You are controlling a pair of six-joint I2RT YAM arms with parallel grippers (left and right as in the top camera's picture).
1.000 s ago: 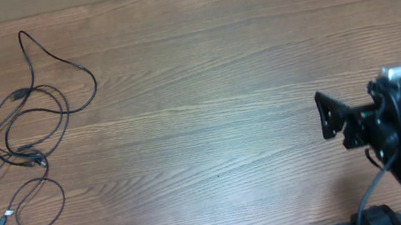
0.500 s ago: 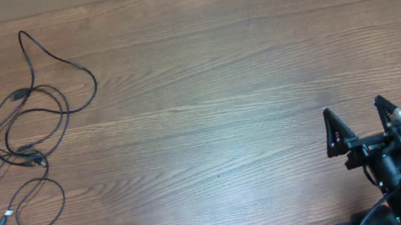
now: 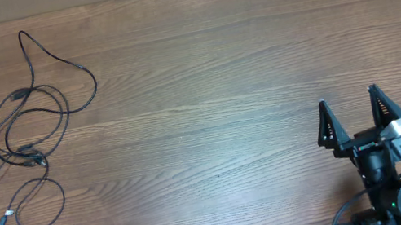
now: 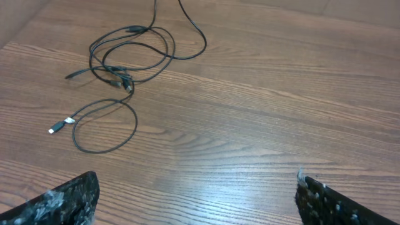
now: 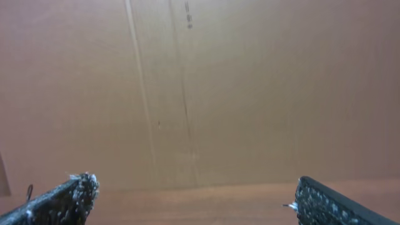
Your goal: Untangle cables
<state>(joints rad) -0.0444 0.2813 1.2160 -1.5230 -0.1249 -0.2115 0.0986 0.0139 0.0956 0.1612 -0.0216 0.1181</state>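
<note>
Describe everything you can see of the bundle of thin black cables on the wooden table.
The thin black cables lie flat and tangled at the left side of the brown wood-grain table. Several overlapping loops cross at a small cluster of plugs. One strand trails off toward the far edge, and a loop on the near side ends in a silvery-tipped plug. They look like flexible, rubbery cord. Only the table touches them.

surface: wood-grain table point(image 3: 204, 87), brown, grain running side to side | backdrop: plain tan wall point(image 5: 262, 94) rising at the table's far edge, cardboard-like | detail: pale vertical crease point(image 5: 140, 94) running down it | light: soft, even, faint sheen on the tabletop
</note>
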